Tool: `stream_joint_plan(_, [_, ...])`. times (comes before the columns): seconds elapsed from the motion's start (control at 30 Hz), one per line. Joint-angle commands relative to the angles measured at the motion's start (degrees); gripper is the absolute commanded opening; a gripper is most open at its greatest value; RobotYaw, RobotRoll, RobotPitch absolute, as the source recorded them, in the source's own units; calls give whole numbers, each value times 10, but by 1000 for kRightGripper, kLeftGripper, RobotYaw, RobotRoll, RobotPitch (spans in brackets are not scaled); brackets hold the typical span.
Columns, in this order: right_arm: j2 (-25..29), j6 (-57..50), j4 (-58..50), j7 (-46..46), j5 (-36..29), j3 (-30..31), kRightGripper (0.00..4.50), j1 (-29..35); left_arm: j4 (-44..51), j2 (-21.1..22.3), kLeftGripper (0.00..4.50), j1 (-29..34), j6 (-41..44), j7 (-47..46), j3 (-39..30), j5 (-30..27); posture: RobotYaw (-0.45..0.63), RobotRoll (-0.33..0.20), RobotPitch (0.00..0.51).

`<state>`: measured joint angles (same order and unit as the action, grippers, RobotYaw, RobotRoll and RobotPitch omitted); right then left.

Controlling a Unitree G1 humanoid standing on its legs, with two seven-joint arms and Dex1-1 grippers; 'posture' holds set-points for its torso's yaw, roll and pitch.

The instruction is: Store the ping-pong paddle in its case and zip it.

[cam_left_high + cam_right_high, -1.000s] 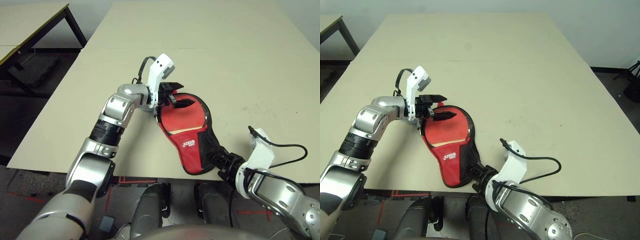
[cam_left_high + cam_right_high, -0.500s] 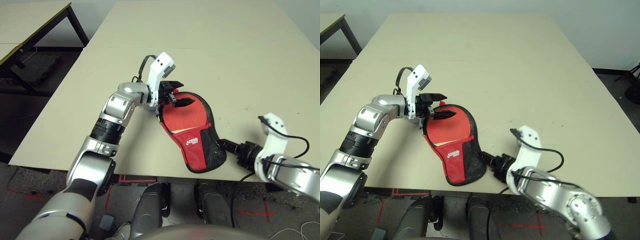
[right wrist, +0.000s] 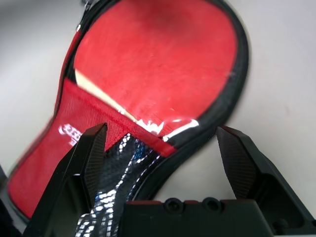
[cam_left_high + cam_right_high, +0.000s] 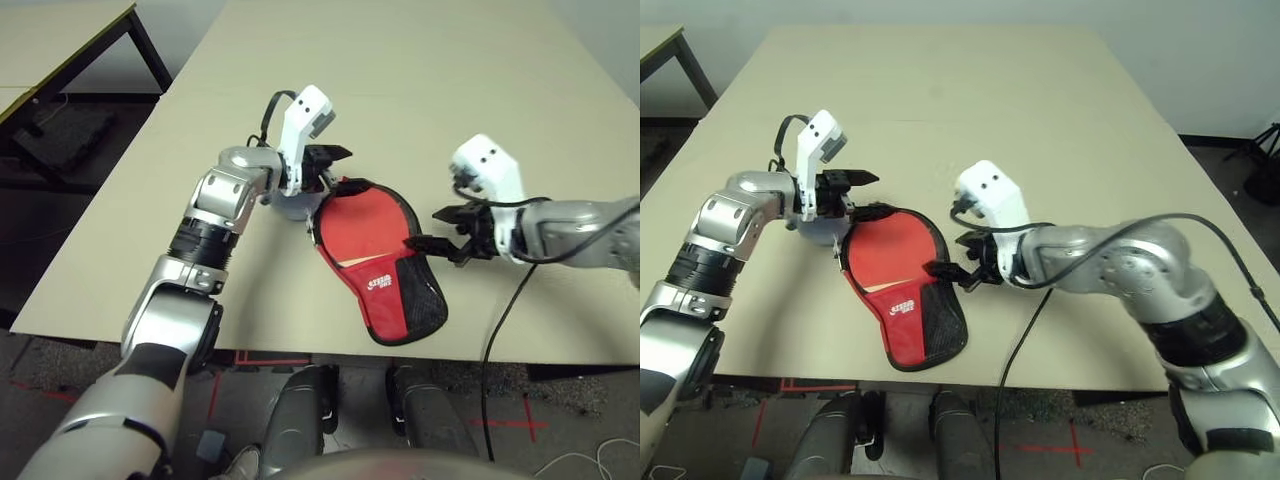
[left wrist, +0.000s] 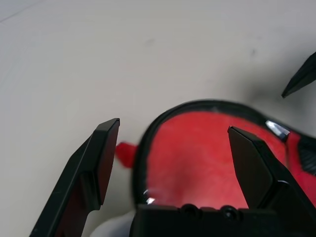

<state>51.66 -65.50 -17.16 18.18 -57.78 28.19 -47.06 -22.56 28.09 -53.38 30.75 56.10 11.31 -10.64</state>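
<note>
Beige table (image 4: 420, 90) holds the case (image 4: 385, 270), another table (image 4: 60, 40) beside.

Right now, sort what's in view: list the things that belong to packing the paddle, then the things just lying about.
Belongs to the job:
- the case, lying on the table
- the ping-pong paddle, inside the case behind its clear panel

Just about:
- the table itself
- the second table off to the left

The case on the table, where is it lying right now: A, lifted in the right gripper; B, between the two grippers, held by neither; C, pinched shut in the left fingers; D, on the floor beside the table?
B: the case lies flat on the table, with the open left gripper and the open right gripper beside it.
</note>
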Motion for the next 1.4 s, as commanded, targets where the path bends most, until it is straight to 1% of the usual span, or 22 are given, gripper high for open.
stream_joint_plan(0.03, [-24,0,17,78,86,47,4479,-24,-6,15,4500,-7,-5,16,3,13,-33,0,128])
stream_joint_plan(0.13, [-54,-8,22,130,130,70,4479,-46,-7,30,4500,-9,-4,20,0,19,-23,0,131])
stream_joint_plan(0.37, [-115,-11,43,194,216,99,4479,-53,-4,55,4500,-4,-4,28,-1,32,4,0,137])
stream_joint_plan(0.47, [-133,10,79,215,268,125,4479,-49,-10,85,4500,-4,-12,44,9,49,12,0,135])
stream_joint_plan(0.67, [-158,39,133,238,344,134,4479,-39,-39,109,4500,-14,-33,65,24,81,15,0,133])
stream_joint_plan(0.73, [-168,42,146,241,361,128,4479,-35,-46,114,4500,-13,-40,76,35,95,12,0,133])
stream_joint_plan(1.0, [-186,40,155,259,399,107,4479,-21,-82,104,4500,7,-68,87,62,135,-5,0,132])
stream_joint_plan(1.3, [-196,34,152,271,422,92,4479,-15,-137,67,4500,9,-105,78,73,162,-12,0,129])
stream_joint_plan(1.4, [-201,30,151,272,426,87,4479,-14,-144,56,4500,12,-103,93,78,165,-13,0,129])
